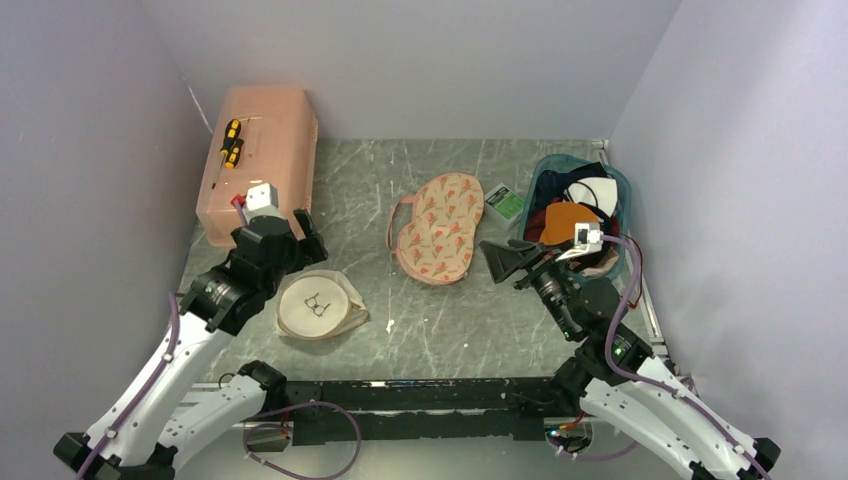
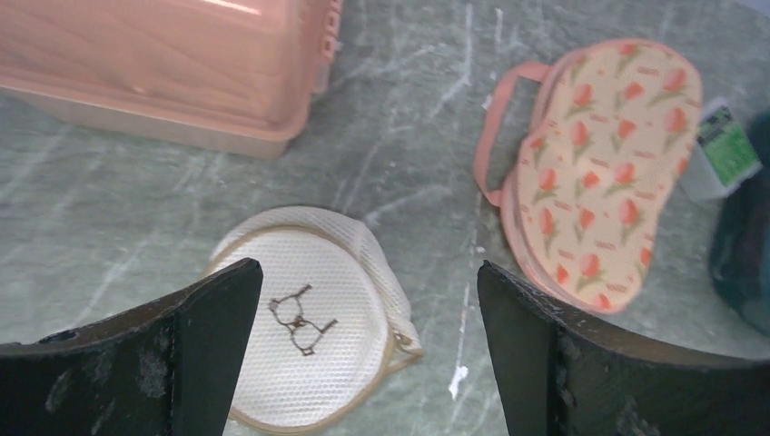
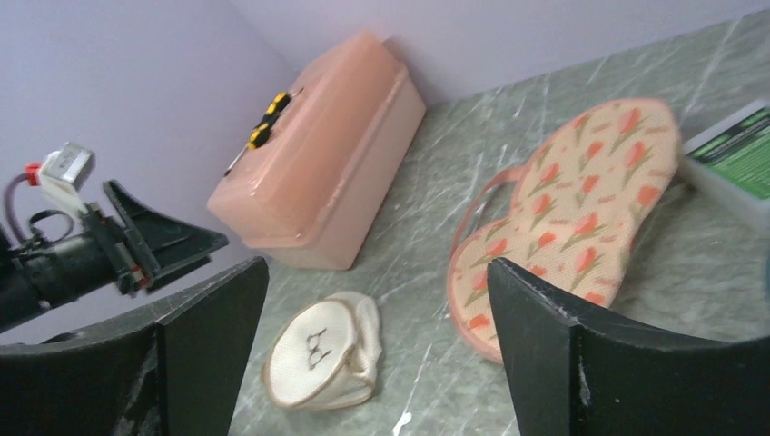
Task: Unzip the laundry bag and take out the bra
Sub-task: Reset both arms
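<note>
Found laundry bag (image 1: 320, 305) lid-up, zip state untellable, no bra seen out; logged left gripper (image 2: 368, 277) and right gripper (image 3: 377, 272) spread wide, empty.

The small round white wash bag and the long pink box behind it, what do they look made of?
Small round white wash bag: likely fine synthetic mesh, matte, its grid weave visible, with cream fabric trim. Long pink box: probably hard plastic, smooth, with a glossy highlight.
</note>
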Controlling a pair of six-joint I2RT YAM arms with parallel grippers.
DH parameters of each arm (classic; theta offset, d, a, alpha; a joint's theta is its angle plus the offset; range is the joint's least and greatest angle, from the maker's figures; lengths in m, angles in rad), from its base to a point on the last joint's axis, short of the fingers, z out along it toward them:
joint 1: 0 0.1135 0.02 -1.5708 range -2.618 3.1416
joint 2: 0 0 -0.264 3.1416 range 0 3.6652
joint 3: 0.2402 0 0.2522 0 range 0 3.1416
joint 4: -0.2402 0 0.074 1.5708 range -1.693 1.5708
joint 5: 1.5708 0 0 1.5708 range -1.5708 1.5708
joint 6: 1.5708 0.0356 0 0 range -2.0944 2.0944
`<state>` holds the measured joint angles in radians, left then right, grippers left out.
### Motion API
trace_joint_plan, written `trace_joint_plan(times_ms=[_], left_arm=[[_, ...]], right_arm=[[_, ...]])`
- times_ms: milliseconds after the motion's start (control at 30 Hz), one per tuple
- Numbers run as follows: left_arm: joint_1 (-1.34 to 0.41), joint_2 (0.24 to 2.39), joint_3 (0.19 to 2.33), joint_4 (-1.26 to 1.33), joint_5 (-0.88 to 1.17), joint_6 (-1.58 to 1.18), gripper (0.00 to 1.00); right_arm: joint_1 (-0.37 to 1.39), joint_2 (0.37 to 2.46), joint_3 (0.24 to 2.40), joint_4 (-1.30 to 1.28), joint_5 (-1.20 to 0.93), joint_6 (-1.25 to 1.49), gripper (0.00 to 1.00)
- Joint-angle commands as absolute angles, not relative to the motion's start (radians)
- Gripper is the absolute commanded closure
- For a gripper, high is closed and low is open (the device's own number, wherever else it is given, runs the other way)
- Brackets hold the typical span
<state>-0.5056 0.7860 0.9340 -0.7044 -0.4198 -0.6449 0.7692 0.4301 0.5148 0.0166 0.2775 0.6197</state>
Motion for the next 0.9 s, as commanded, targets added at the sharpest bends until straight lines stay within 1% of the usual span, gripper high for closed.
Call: trace_joint_plan(times_ms=[0,33,67,133,200,333,400,533,600,700,867], left_arm=[[-0.507,0.905,1.103,-0.776,-0.544,-0.571,0.06],[-0.508,0.942,1.14,-0.806,-0.543,-0.545,0.06],[-0.508,0.969,1.169,-0.826,-0.539,-0.526,0.06],[-0.507,1.007,1.198,-0.838,-0.514,-0.491,0.06],[-0.508,1.008,1.18,-0.809,-0.474,-0.462,0.06],[-0.506,0.935,1.075,-0.695,-0.386,-0.397,0.06],[-0.506,0.89,1.039,-0.662,-0.376,-0.387,0.06],[-0.492,0.822,1.008,-0.638,-0.358,-0.403,0.06],[-0.488,0.81,1.001,-0.643,-0.363,-0.405,0.06],[-0.487,0.807,0.999,-0.663,-0.399,-0.404,0.06],[-0.486,0.803,0.992,-0.661,-0.401,-0.405,0.06]], right_arm=[[0.772,0.449,0.624,0.015,0.418,0.576,0.1],[0.773,0.476,0.663,-0.029,0.456,0.535,0.02],[0.772,0.512,0.707,-0.089,0.499,0.516,0.01],[0.772,0.606,0.812,-0.226,0.597,0.494,0.0],[0.77,0.707,0.924,-0.372,0.702,0.498,0.0],[0.77,0.84,1.101,-0.494,0.864,0.556,0.0],[0.77,0.86,1.129,-0.486,0.892,0.564,0.0],[0.77,0.827,1.058,-0.334,0.878,0.503,0.0],[0.77,0.807,1.017,-0.281,0.837,0.51,0.0],[0.771,0.791,0.96,-0.201,0.699,0.477,0.0],[0.769,0.829,0.929,-0.15,0.695,0.523,0.0]])
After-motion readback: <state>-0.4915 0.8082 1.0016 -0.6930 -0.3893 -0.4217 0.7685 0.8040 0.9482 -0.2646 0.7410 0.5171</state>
